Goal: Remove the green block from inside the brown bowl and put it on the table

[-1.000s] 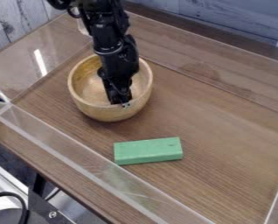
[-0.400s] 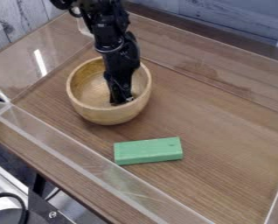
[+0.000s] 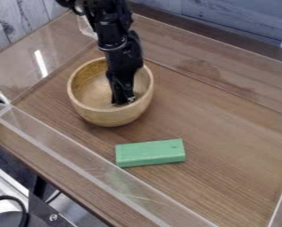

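Camera view: we are observing the green block (image 3: 151, 153) lying on the wood-grain table (image 3: 221, 120) bordered by clear acrylic walls (image 3: 60, 164), while the gripper (image 3: 122, 96), fully closed and holding nothing visible, is sitting inside the brown bowl (image 3: 87, 96).

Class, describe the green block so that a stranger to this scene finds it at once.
On the brown wood-grain table, look in front of the round light-brown wooden bowl, toward the clear acrylic wall. The flat bright-green rectangular block lies there, the only green thing.
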`<state>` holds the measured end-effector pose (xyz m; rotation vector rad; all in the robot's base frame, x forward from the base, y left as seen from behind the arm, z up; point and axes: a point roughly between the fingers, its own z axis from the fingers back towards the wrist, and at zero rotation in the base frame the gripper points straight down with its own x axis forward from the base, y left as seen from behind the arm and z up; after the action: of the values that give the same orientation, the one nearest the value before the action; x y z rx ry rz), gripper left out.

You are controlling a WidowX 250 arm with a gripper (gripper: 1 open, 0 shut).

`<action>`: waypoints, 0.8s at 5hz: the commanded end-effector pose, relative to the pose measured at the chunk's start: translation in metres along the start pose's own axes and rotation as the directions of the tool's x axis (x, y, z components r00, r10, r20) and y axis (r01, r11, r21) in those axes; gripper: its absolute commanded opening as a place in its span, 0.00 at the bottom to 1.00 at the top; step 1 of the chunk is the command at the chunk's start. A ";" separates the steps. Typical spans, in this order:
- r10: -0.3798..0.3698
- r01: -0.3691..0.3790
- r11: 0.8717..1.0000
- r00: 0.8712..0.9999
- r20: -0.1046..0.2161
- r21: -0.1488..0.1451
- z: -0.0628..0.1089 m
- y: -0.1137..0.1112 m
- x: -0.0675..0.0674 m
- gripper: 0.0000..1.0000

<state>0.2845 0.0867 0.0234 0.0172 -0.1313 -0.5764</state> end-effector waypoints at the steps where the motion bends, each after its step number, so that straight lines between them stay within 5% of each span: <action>1: -0.003 0.003 1.000 1.000 -0.004 -0.016 0.001 0.001 -0.001 0.00; 4: 0.004 -0.003 0.998 1.000 0.016 -0.066 0.007 0.006 -0.007 0.00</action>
<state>0.2784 0.0923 0.0253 -0.0609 -0.1148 -0.5814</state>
